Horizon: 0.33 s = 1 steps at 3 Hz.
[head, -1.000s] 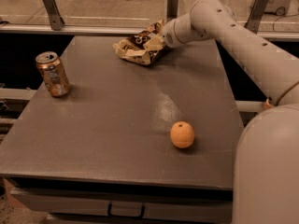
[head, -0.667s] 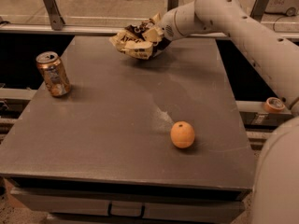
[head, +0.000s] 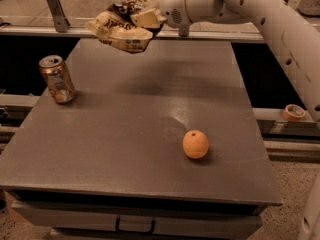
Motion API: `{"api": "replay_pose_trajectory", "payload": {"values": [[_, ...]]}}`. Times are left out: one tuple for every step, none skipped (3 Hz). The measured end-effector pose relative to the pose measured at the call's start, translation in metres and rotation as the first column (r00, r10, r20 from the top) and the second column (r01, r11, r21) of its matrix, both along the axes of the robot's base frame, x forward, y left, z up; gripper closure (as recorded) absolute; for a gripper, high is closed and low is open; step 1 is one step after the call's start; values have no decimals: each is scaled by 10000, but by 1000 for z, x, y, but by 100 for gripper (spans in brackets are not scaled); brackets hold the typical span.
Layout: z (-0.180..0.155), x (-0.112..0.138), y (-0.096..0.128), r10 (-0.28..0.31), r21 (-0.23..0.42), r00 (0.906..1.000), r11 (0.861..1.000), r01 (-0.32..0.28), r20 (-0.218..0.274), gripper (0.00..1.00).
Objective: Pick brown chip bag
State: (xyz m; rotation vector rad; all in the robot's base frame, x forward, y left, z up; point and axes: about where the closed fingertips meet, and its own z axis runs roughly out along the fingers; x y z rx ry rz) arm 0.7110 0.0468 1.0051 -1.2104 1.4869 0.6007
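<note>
The brown chip bag (head: 120, 26) is crumpled, cream and dark brown, and hangs in the air above the far edge of the table. My gripper (head: 148, 15) is shut on its right end at the top of the view, with my white arm reaching in from the right. The bag's shadow falls on the table below it.
The grey table (head: 125, 149) holds an orange-brown soda can (head: 57, 79) at the left and a round orange fruit (head: 195, 144) right of centre. A metal rail runs behind the table. A tape roll (head: 293, 112) lies on a ledge at the right.
The gripper has lifted the chip bag off the far part of the table and carried it up and to the left. The can and the orange have not moved.
</note>
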Motion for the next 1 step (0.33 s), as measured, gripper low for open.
{"api": "replay_pose_trajectory", "payload": {"values": [[6, -13, 17, 590, 173, 9982, 9981, -591, 61, 100]]}}
